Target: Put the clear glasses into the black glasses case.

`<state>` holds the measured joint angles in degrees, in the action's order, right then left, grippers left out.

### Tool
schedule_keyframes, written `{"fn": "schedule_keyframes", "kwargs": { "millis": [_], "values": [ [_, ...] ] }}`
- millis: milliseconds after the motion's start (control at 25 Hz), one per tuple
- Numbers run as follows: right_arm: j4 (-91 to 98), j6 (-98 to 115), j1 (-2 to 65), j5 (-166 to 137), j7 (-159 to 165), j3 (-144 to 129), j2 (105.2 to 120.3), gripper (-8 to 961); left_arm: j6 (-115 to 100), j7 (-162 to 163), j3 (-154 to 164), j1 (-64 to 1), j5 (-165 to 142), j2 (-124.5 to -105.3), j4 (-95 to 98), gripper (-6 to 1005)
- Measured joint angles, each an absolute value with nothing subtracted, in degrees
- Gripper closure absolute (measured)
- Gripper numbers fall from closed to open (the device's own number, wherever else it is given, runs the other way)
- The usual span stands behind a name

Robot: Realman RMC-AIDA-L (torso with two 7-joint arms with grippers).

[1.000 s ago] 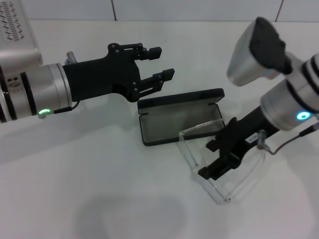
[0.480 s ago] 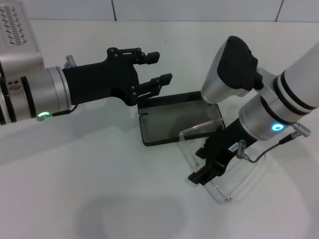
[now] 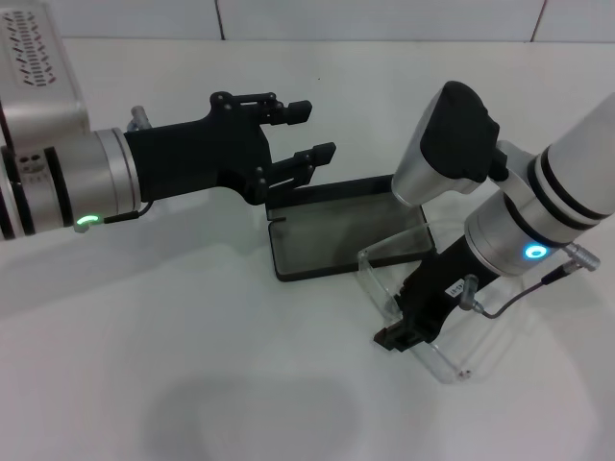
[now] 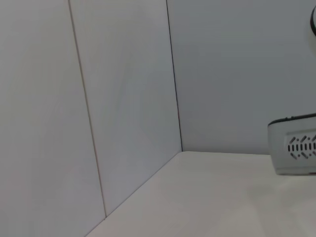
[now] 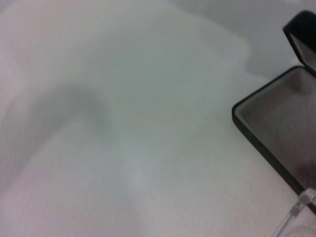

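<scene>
Clear-plastic wraparound glasses (image 3: 423, 288): beside open black hard case (image 3: 336, 240), mid-bench (image 3: 192, 384).
Right gripper (image 3: 399, 331): fingers closing on them.
Left gripper (image 3: 309, 130): fingers spread, above the case.
Risk: thin arm snagging case rim.

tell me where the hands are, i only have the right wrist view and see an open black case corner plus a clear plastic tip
Observer: The right hand is low over the clear wraparound plastic glasses, which lie on the table beside the near right corner of the open black hinged glasses case.
Operator: is it gripping them
Observer: I cannot tell; its fingers overlap the clear frame in the head view.
Operator: and the left one
Observer: The left hand hovers open above the far left edge of the case, holding nothing.
Operator: anything in the case
Observer: No, its grey lining is bare; one clear lens edge overlaps the near right corner.
</scene>
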<state>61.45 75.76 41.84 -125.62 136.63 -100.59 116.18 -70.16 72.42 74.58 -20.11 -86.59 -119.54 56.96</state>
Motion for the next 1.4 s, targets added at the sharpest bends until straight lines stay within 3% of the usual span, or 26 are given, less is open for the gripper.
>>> {"fn": "schedule_keyframes", "kwargs": {
  "millis": [120, 320, 560, 680, 880, 1400],
  "values": [
    [60.82, 75.64, 41.89, -125.68, 136.64, -100.61, 116.18, 347, -70.15, 72.46, 74.61, -20.13, -86.59, -119.54, 56.95, 487],
    [60.69, 75.78, 41.9, -125.71, 136.66, -100.63, 116.04, 525, -70.13, 72.69, 74.62, -20.13, -86.58, -119.61, 56.95, 487],
    [60.91, 77.94, 41.92, -126.6, 136.68, -100.16, 115.85, 544, -70.17, 72.81, 74.62, -20.21, -86.49, -119.62, 56.95, 487],
    [61.57, 80.35, 41.94, -127.12, 136.55, -98.35, 115.66, 705, -70.19, 72.87, 74.62, -20.21, -86.31, -119.62, 56.95, 487],
    [62.47, 85.07, 42.01, -128.11, 133.81, -92.54, 115.4, 696, -70.23, 72.93, 74.62, -20.22, -86.13, -119.62, 56.95, 487],
    [63.6, 92.16, 40.85, -127.68, 123.19, -82.04, 115.3, 798, -70.75, 73.16, 74.62, -20.3, -84.89, -119.69, 57.09, 487]
  ]
}}
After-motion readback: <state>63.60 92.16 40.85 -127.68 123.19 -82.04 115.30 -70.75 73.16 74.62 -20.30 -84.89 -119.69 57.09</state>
